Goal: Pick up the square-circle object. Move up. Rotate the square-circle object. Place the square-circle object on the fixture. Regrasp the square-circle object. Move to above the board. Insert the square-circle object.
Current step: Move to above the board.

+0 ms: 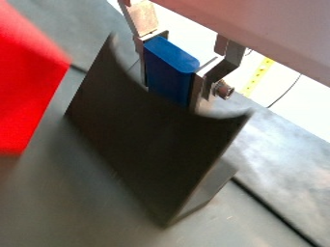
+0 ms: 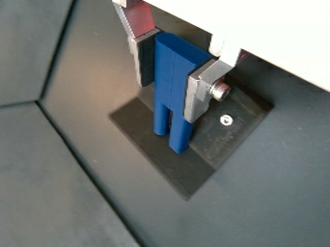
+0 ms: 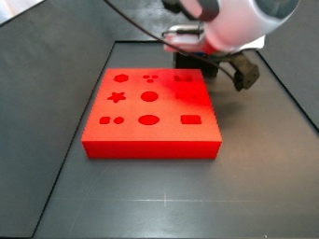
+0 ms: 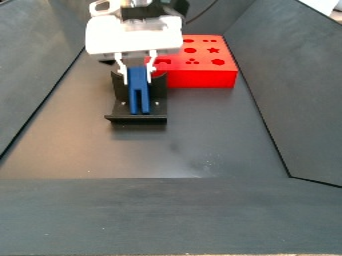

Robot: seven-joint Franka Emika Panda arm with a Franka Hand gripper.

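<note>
Fixture work occupies this moment: the small dark grey box-like bracket (image 4: 138,100) stands just beside the near end of the large flat red-orange rectangular board (image 4: 203,58) with its darker shape cut-outs, and everything happens over that bracket. The two-finger gripper (image 2: 171,69) hangs directly above the fixture, its flat silver plates pressed against opposite faces of the small blue elongated plastic square-circle object (image 2: 176,89), so it is clamped on that piece. In a wrist view the block stands upright with its two short prongs pointing down toward the fixture's base plate; whether the prongs touch the plate I cannot tell. In a side view the blue piece (image 4: 138,88) sits inside the bracket's raised walls, its upper part between the fingers (image 4: 127,66).

Holding the block upright here suits the fixture's purpose: the walls can steady the piece while the grasp is changed. I judge the step to be placing on, or regrasping from, the fixture. In a side view the gripper (image 3: 214,67) sits beyond the board's far edge, and the board's cut-outs are unfilled.
</note>
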